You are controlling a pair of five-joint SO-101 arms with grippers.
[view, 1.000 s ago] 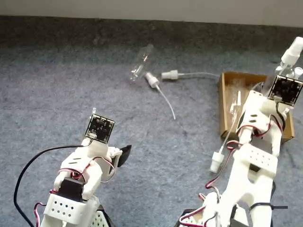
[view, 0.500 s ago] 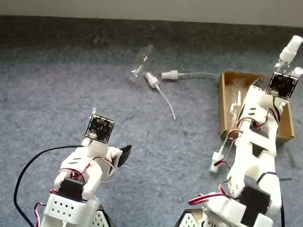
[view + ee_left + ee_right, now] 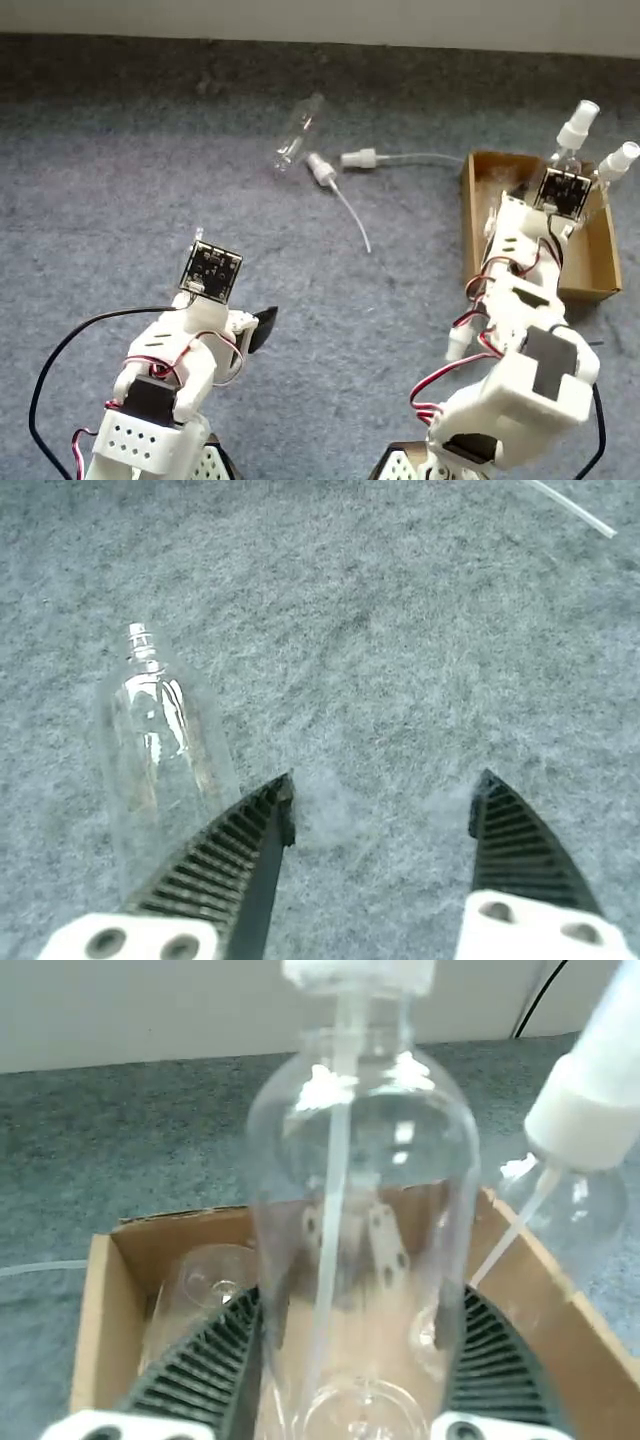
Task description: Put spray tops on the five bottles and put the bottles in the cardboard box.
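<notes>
1. Well, in the high view my right arm (image 3: 520,300) is stretched over the cardboard box (image 3: 468,230), with a capped bottle (image 3: 572,130) upright above it. A second capped bottle (image 3: 615,165) leans at the box's far corner. On the carpet (image 3: 120,180) lie a bare bottle (image 3: 298,132), one loose spray top (image 3: 322,170) just beside it, another top (image 3: 360,158) near that, and a third top (image 3: 458,342) next to my right arm. My left arm (image 3: 175,370) sits well apart from all of these.
2. In the left wrist view my left gripper (image 3: 385,785) is spread wide with nothing in it. An uncapped bottle (image 3: 160,750) lies just outside one jaw.
3. In the right wrist view my right gripper (image 3: 358,1305) is clamped on the capped bottle's body above the box, where a lying bottle (image 3: 200,1280) already rests. I judge this to be the boxing step. Next I must lower the bottle into the free floor between the lying bottle and the leaning one, then let go gently. After that, the bare bottles need tops.
</notes>
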